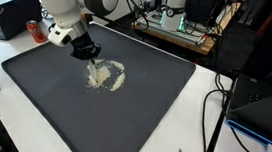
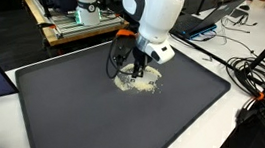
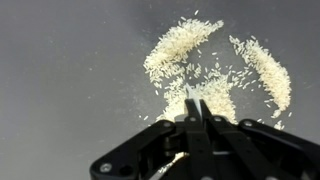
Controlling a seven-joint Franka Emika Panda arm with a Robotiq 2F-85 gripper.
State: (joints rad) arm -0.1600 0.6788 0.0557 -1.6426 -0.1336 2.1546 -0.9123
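Only in the wrist view are rice grains (image 3: 178,47) just beyond the clenched gripper (image 3: 197,108) resolved; elsewhere they are blurred, partly hidden.

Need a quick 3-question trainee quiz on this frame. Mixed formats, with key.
1. True or false: the end effector is shut.
2. The rice lies on: A) a laptop, B) the dark mat, C) a plate.
3. Short answer: in the wrist view, where do the end effector's tips sit relative to the rice?

Key
1. True.
2. B.
3. At the near edge of the scatter, against the closest clump of grains.
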